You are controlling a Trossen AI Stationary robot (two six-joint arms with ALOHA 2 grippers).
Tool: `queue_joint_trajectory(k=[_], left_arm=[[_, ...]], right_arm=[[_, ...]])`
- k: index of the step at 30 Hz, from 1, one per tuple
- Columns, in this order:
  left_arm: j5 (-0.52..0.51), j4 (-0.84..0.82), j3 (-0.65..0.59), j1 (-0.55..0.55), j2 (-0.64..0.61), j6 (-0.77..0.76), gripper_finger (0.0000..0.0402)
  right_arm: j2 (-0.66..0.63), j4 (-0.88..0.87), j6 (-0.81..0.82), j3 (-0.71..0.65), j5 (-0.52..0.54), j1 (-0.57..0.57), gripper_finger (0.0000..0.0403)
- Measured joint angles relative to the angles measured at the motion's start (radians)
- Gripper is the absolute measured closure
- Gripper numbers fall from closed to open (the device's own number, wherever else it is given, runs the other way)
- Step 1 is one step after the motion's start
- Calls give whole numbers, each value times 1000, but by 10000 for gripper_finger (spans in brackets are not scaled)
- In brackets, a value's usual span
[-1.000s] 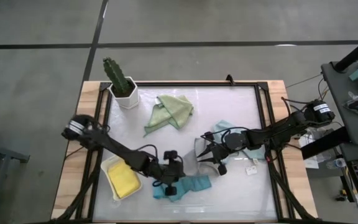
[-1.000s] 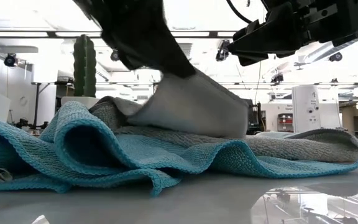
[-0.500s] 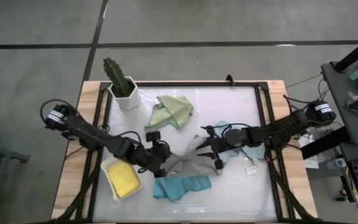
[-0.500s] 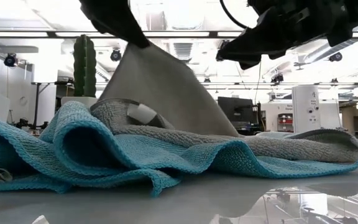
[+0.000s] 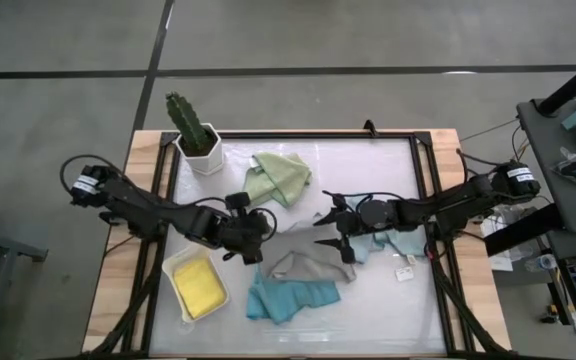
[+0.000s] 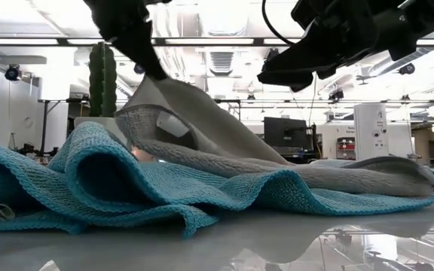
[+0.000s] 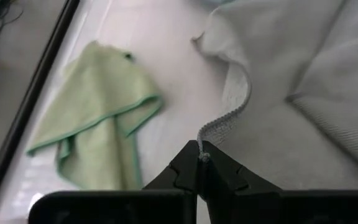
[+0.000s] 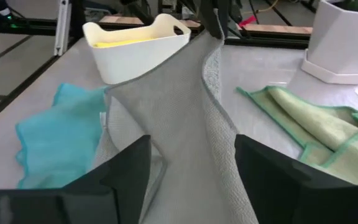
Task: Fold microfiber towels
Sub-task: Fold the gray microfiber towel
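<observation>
The grey towel [image 5: 303,262] lay near the middle of the table [image 5: 368,315], partly over the teal towel [image 5: 290,299], which was spread towards the front edge. One corner of the grey cloth was pinched between the closed fingers of the left gripper [image 5: 258,238] and lifted clear of the surface, so that the fabric hung from that corner in a loose slope. The right gripper [image 5: 334,222] was poised just beside the cloth on its other side, fingers spread wide and holding nothing.

The sage green towel [image 5: 279,177] was crumpled near the back edge, next to the potted cactus [image 5: 194,131]. The yellow towel [image 5: 198,287] was sitting in the white tray [image 5: 177,266] by the front left corner, and the pale blue towel [image 5: 400,242] was partly hidden under the right arm.

The grey towel was judged to be light, soft and entirely limp: it draped and creased wherever it was unsupported, and no edge would be kept straight unless tension was applied. Its looped pile was likely to catch on the teal cloth beneath. A hold was best taken at the stitched hem, at a corner, with a second corner on the same edge taken by the free gripper so the cloth could be drawn flat.
</observation>
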Motion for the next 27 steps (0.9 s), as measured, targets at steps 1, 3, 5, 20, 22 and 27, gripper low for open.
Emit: queue_joint_trajectory(k=[1, 3, 5, 20, 22, 27], left_arm=[[-1, -17, 0, 10, 0, 2, 402], [-5, -55, 0, 33, 0, 3, 402], [-8, -89, -1, 54, 0, 7, 402], [-10, -97, -66, 165, 0, 67, 402], [-10, -95, -93, 176, 1, 49, 402], [1, -62, -177, 189, 3, -11, 401]], right_arm=[[0, 0, 0, 0, 0, -4, 172], [0, -1, 2, 0, 0, -9, 166], [0, -2, 6, 0, 0, -13, 163], [1, -81, -22, 0, 58, -88, 166], [1, -81, -31, 0, 58, -98, 165], [1, -85, -29, 0, 49, -104, 167]])
